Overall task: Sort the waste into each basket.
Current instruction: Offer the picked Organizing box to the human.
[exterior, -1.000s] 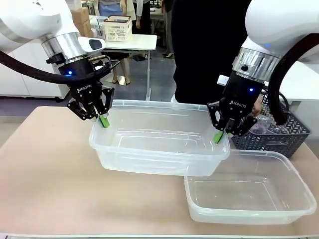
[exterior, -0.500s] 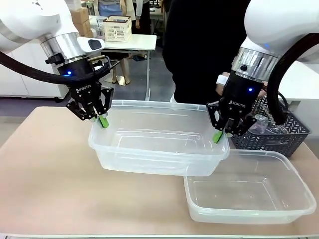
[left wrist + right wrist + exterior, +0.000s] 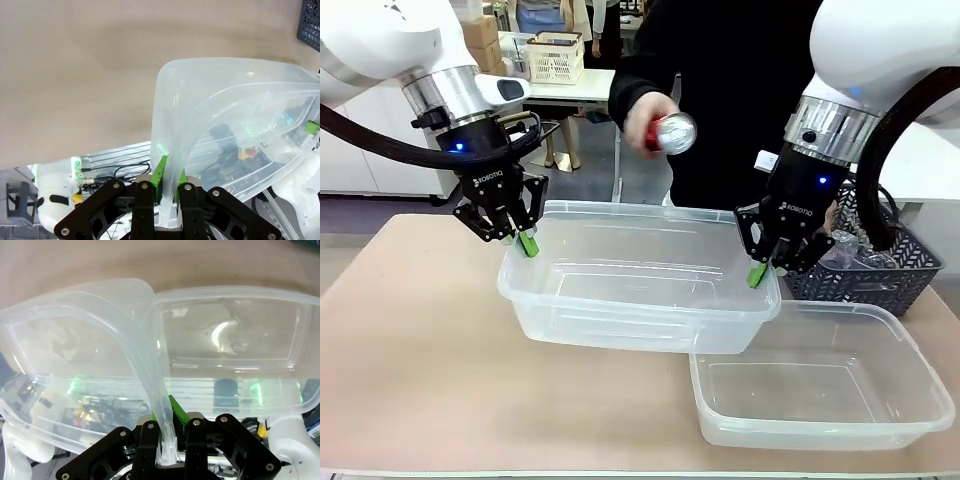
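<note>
- Since a second ago, a person's hand (image 3: 638, 108) has brought a red and silver can (image 3: 670, 133) in above the large clear tub (image 3: 620, 322); the can is blurred.
- That tub's rim is pinched tight at opposite ends by the left gripper (image 3: 525, 240) and the right gripper (image 3: 760, 272).
- Right arm hides part of the dark lattice basket (image 3: 885, 285); the clear bottles (image 3: 855, 252) inside are hard to make out.

glossy clear plastic tub (image 3: 620, 312) — matt pale table (image 3: 410, 360), shiny metal can (image 3: 672, 132)
</note>
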You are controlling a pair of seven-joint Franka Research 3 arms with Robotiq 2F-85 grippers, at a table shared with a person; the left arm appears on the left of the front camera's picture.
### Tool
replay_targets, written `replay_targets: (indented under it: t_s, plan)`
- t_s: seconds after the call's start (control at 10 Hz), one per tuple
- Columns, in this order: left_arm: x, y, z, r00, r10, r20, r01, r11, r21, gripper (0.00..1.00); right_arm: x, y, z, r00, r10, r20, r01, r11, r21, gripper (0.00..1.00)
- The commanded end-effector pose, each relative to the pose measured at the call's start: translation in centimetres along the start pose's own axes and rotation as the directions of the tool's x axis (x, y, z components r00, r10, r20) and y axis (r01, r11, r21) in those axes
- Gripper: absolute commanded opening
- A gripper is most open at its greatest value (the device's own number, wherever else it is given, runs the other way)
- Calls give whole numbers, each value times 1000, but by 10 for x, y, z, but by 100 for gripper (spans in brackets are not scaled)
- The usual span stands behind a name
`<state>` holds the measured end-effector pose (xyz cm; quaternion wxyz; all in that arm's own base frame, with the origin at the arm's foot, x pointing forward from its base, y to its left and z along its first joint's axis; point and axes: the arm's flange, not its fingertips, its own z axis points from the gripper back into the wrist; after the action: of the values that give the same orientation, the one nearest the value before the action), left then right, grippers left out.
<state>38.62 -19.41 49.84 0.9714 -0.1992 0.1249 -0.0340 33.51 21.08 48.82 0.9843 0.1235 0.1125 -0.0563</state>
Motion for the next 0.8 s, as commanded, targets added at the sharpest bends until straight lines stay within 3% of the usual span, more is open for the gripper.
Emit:
replay_targets:
  t_s: [0.0, 0.7]
  plan:
    - [0, 2, 9, 1000, -3, 3, 3, 1000, -23, 7, 1, -2, 0, 1000, -4, -2, 4, 1000, 10, 6]
    - [0, 2, 9, 1000, -3, 3, 3, 1000, -23, 7, 1, -2, 0, 1000, -4, -2, 4, 1000, 10, 6]
